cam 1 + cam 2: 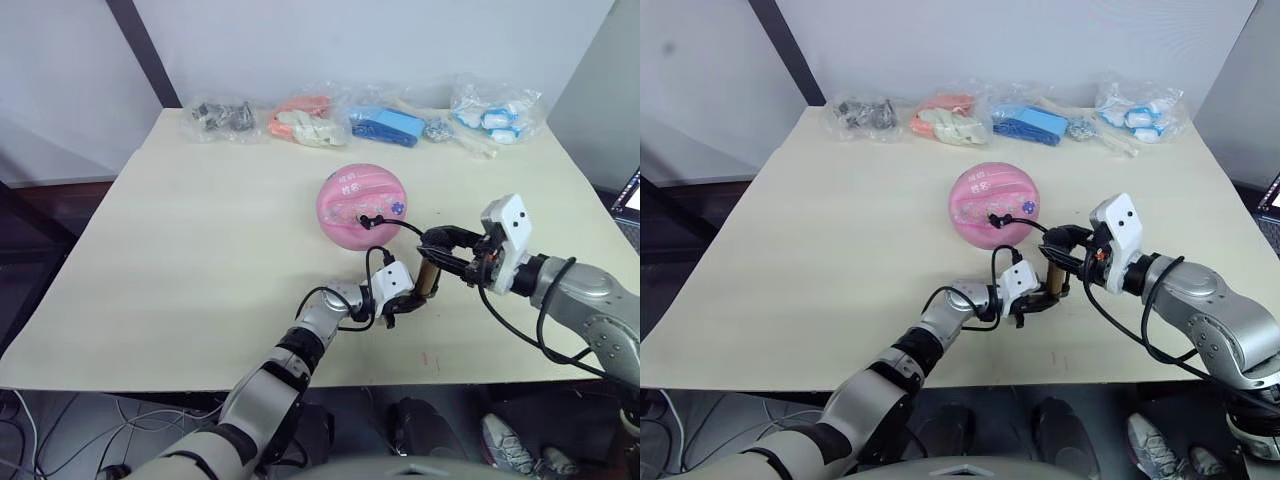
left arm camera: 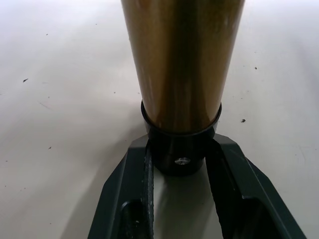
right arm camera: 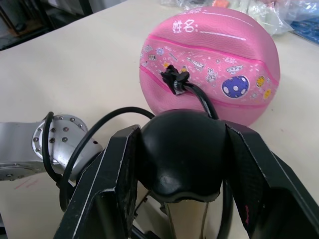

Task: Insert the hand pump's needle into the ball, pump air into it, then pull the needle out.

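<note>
Plastic bags (image 1: pixel 385 125) behind the ball (image 1: pixel 362 205) — contents perhaps toys

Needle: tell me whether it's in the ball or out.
In. The needle's black fitting sits against the ball, the hose running back from it.

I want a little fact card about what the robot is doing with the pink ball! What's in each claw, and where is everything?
ball: pink ball with cartoon prints, round, resting mid-table
needle: black fitting plugged into the ball, the hose leading back to the pump
hand pump: brass cylinder between the two claws, near the table's front edge
left claw: shut on the pump's lower black cap
right claw: shut on the pump's black handle
back edge of table: a row of clear bags holding small items
</note>
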{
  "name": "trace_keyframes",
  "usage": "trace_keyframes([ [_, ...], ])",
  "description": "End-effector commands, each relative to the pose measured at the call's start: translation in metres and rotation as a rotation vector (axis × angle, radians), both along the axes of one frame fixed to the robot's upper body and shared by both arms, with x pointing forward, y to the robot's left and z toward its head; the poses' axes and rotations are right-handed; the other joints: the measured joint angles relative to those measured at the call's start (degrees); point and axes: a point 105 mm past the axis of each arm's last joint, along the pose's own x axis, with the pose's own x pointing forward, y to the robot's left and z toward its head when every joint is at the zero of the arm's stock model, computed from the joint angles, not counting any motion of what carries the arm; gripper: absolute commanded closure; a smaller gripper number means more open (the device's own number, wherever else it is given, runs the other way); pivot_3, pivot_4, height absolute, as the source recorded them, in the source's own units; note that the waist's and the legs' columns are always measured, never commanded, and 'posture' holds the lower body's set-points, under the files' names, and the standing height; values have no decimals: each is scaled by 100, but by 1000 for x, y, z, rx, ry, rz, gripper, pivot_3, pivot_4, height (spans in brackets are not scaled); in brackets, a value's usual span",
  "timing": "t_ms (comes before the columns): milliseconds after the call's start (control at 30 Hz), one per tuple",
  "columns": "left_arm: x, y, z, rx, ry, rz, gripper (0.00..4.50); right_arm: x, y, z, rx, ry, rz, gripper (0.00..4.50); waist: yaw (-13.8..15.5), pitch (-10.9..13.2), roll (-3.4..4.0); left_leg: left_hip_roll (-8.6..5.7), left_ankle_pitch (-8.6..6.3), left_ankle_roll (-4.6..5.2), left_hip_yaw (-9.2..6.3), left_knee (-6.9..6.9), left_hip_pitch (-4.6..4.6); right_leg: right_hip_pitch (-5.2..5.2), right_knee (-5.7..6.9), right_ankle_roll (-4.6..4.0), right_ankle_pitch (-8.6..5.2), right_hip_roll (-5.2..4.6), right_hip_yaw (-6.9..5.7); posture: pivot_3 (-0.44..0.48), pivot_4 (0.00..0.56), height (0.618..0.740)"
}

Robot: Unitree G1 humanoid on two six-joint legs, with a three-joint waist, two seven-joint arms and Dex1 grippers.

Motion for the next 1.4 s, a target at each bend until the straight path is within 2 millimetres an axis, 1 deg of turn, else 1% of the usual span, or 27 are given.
trace_keyframes([
  [33,-18,5,-29,91,90,-44,3484,-1,-17,-13,-44,98,-52,2559,6,0,1,-1,0,0,-2,0,-2,0,-1,0,0,-1,-1,0,150,740],
  [67,-18,5,-29,92,90,-45,3484,-1,-18,-5,-32,77,-51,2559,23,1,2,-2,0,0,-3,0,-4,0,-2,0,0,-2,-2,0,150,740],
  [200,-18,6,-31,111,93,-47,3484,-4,-21,40,17,-24,-42,2559,69,18,19,-8,0,0,-11,0,-21,-7,-9,-2,1,-11,-10,0,150,740],
  [333,-18,8,-34,128,96,-46,3484,-14,-28,86,26,-120,-28,2559,80,44,51,-27,0,0,-15,0,-38,-18,-12,-4,3,-31,-14,0,150,740],
  [533,-20,9,-36,134,101,-49,3484,-27,-35,143,16,-230,-22,2559,75,65,54,-47,-2,4,-17,2,-56,-26,-14,-2,3,-53,-17,0,150,740],
  [633,-20,9,-37,138,102,-51,3484,-31,-36,169,30,-290,-22,2559,73,70,58,-50,-1,5,-17,2,-57,-27,-14,-1,3,-56,-18,0,150,740],
  [700,-20,10,-37,140,103,-52,3484,-32,-36,178,43,-305,-22,2559,76,72,55,-50,-1,5,-20,2,-57,-27,-14,-2,3,-56,-20,0,150,740],
  [733,-21,10,-38,141,103,-52,3484,-31,-36,179,47,-305,-23,2559,78,73,54,-50,-1,5,-22,2,-60,-28,-14,-1,3,-56,-22,0,150,740],
  [767,-21,10,-38,141,104,-52,3484,-30,-35,178,47,-298,-24,2559,78,76,48,-50,-1,5,-23,1,-61,-28,-15,-2,3,-56,-23,0,150,740],
  [833,-21,11,-38,142,105,-53,3484,-25,-33,161,29,-247,-25,2559,76,76,48,-50,-1,5,-24,2,-68,-32,-17,-2,3,-57,-23,0,150,740],
  [933,-21,12,-38,143,106,-53,3484,-17,-29,123,-18,-146,-26,2559,76,70,41,-50,-2,5,-24,1,-66,-32,-17,-1,3,-57,-24,0,150,740],
  [1000,-21,12,-38,143,106,-53,3484,-13,-28,99,-2,-79,-31,2559,64,46,5,-47,-2,6,-26,-2,-59,-28,-17,-1,2,-54,-26,0,150,740],
  [1133,-21,13,-38,143,105,-53,3484,-10,-24,55,-1,26,-28,2559,43,36,-7,-42,-2,6,-22,-3,-20,7,-17,20,-11,-51,-24,0,150,740],
  [1233,-20,15,-38,145,104,-51,3484,-8,-18,25,-3,95,-22,2559,39,34,-3,-39,-2,6,-24,-4,-15,10,-17,24,-14,-48,-26,0,150,740],
  [1400,-20,15,-38,146,104,-51,3484,-4,-10,-16,-34,176,-16,2559,27,17,-12,-30,-2,5,-28,-6,-12,10,-17,24,-14,-36,-27,0,150,740],
])
